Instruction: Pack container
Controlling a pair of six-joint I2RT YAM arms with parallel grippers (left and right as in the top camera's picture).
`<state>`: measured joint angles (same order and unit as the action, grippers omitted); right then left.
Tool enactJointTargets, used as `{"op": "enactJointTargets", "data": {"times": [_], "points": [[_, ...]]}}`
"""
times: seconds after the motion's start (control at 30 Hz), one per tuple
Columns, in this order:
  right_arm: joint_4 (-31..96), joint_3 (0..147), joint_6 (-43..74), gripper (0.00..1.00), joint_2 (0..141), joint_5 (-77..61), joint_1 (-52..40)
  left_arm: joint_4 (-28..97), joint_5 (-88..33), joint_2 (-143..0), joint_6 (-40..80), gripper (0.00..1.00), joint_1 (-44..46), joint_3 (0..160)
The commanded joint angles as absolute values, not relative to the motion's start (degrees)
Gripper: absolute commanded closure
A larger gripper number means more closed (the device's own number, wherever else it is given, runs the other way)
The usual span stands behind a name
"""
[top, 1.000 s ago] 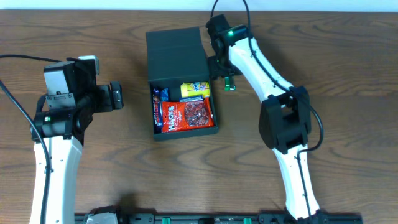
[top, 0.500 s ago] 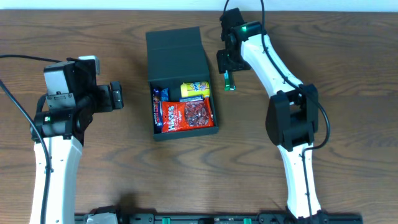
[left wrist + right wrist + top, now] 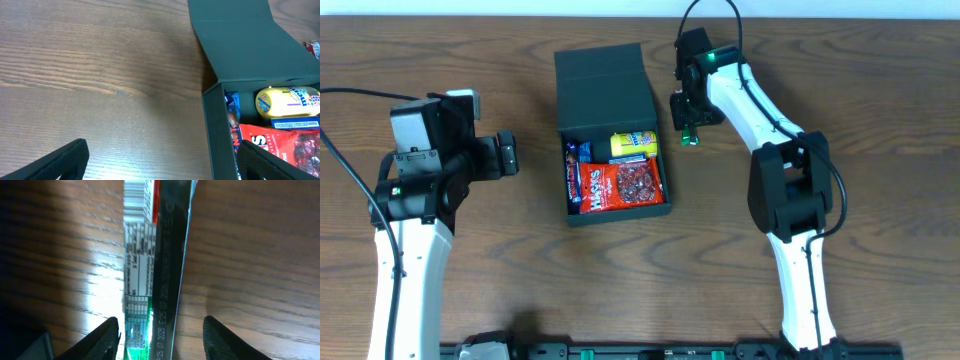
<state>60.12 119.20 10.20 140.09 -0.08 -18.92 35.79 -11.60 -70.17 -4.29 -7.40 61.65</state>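
Right pincer: my right gripper [image 3: 161,332] hangs low over the table [image 3: 75,60], jaws moderately apart and nothing pinched. One fingertip stands on each side of a slim snack packet [image 3: 142,265] lying flat on the wood.
Fit on the packet: one finger sits just beside the label edge. The other shows a strip of bare wood before the foil edge, so I judge it is not gripped yet.
Packet axis: it runs lengthwise between the fingers, away from the robot, so the jaws would close across its narrow width.
Container: the container [image 3: 618,214] is on the table just to the left of this gripper, its lid [image 3: 603,85] folded back flat on the far side. Its long axis also runs away from the robot, parallel to the packet.
Already inside: a red bag [image 3: 636,184], a yellow tube [image 3: 633,144] and a blue wrapper [image 3: 574,160].
The deciding relation: once lifted, the packet needs a short carry leftward and toward the robot over the box's right wall. The right arm is clearly the nearer one.
Left pincer: my left gripper [image 3: 509,155] is wide open, empty, and well apart on the box's other side.
Hard to read: the right wrist view cuts off both packet ends and its print is blurred. From overhead the gripper covers most of it. I cannot tell how much free space the box has.
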Motion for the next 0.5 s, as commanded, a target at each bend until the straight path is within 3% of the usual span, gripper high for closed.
{"op": "enactJointTargets", "data": {"times": [0.0,0.47], "points": [[59.7,118.6,9.7,0.46,139.9,-0.3,-18.6,35.9,-11.0,-69.6,-3.9,0.05,-7.6,63.3],[57.9,114.6,9.8,0.52,139.9,-0.3,-18.5,35.9,-11.0,-69.6,-3.8,0.05,-7.6,63.3]]}}
